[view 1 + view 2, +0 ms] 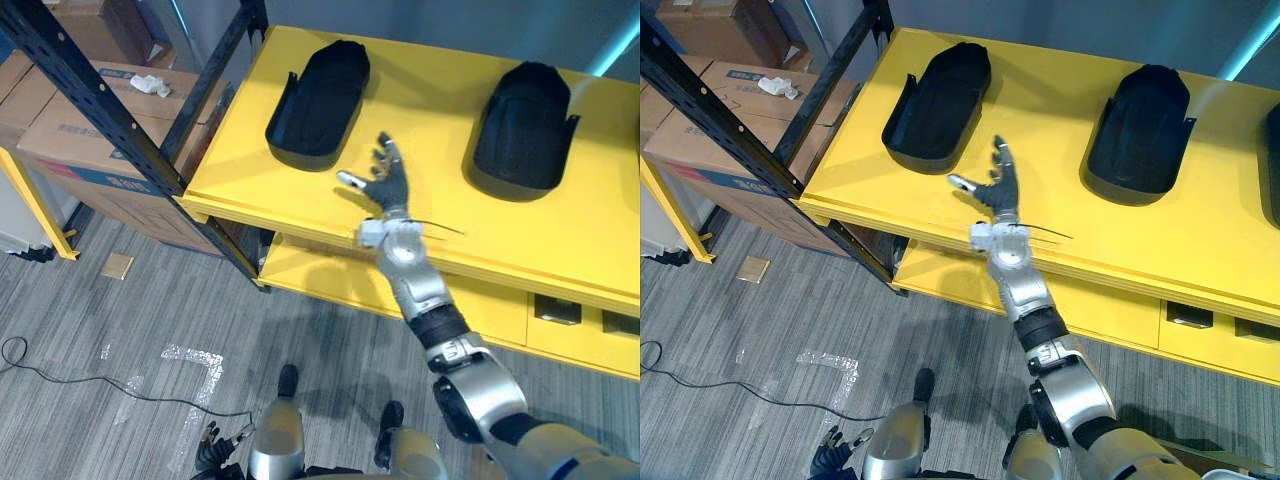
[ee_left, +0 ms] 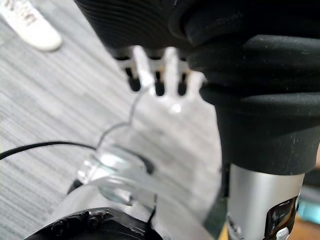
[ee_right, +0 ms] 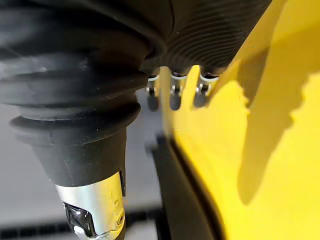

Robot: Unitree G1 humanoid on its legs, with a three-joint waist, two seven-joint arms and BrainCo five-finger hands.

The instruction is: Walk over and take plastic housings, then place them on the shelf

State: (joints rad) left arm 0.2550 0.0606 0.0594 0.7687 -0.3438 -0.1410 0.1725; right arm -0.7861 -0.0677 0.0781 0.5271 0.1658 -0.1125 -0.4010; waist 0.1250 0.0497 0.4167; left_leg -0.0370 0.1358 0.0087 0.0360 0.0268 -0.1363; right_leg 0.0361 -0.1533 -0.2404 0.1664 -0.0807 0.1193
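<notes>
Right hand (image 1: 392, 188), fingers spread and empty, over yellow shelf (image 1: 262, 180) between two housings (image 1: 320, 100) (image 1: 522, 125).

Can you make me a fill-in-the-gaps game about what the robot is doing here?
1. The left housing and the right housing are both coloured ____.
2. They lie on a shelf painted ____.
3. The right hand, fingers spread, holds ____.
4. The left hand hangs low above the ____.
Missing words: black, yellow, nothing, floor.
</notes>
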